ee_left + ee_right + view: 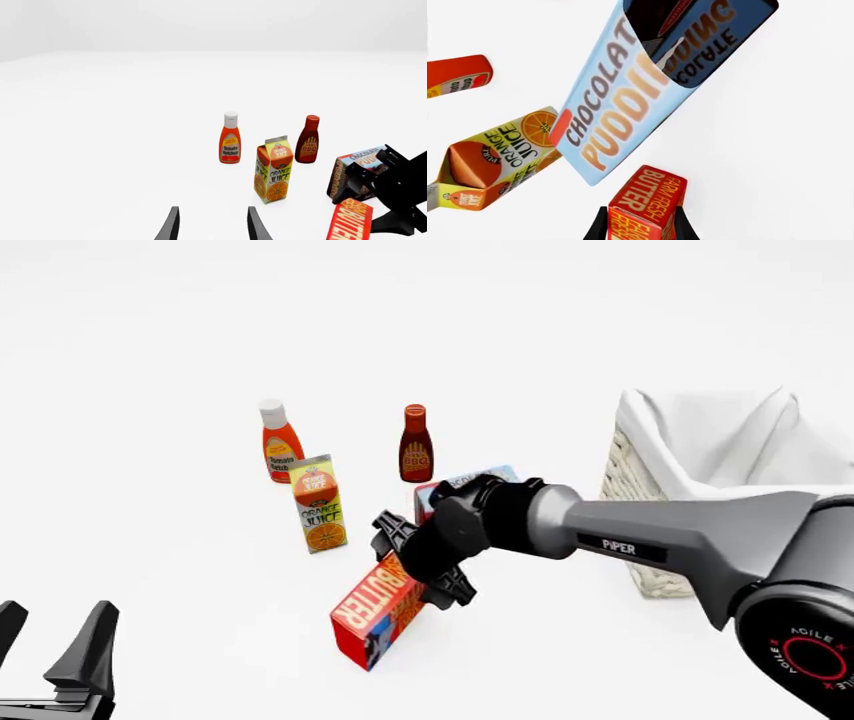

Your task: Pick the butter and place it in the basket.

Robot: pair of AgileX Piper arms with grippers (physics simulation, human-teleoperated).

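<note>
The right gripper [424, 570] clamped its fingers around the butter [376, 608], the carton tilted with one end on the table [160, 360], beside the pudding box [461, 483]. The basket [707, 485] stood well apart. The left gripper [54, 645] waited, fingers spread.

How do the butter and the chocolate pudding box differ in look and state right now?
The butter is red with white lettering; the chocolate pudding box is pale blue and dark brown with orange and dark lettering. The right gripper has its fingers on either side of the butter; nothing grips the pudding box. The butter lies nearer the arms, the pudding box behind it. Both are rectangular cartons outside the basket.
</note>
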